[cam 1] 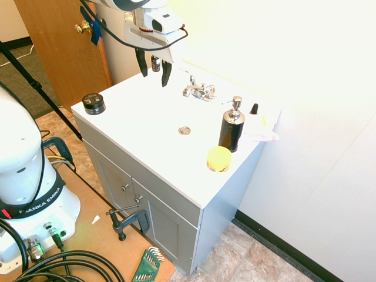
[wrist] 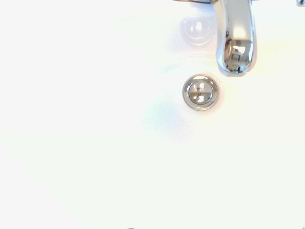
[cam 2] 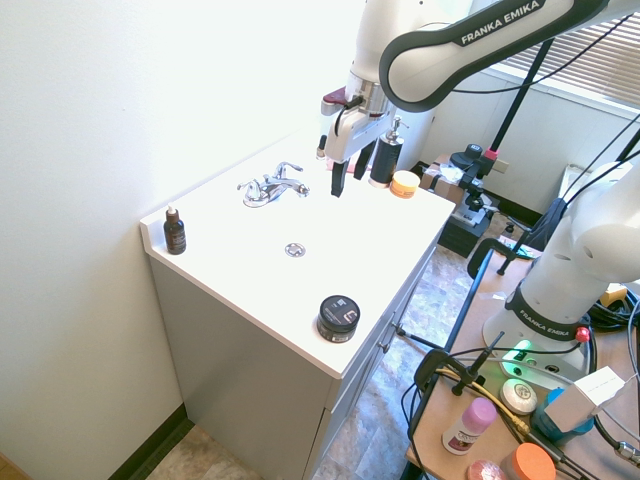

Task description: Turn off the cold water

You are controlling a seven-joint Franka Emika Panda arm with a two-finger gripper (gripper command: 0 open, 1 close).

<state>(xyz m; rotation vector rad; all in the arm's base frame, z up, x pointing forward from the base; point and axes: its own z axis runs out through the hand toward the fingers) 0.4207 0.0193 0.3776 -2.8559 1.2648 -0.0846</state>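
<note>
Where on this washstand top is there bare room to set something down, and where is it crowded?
Bare: the counter between the dark bottle and black tub. Crowded: the end where the pump bottle and yellow tub stand close together.

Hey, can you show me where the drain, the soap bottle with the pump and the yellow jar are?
Drain (wrist: 200, 92): wrist view, on its round metal stopper.
Soap bottle (cam 1: 231, 130): first exterior view, on its dark body.
Yellow jar (cam 1: 219, 158): first exterior view, on its lid.
</note>
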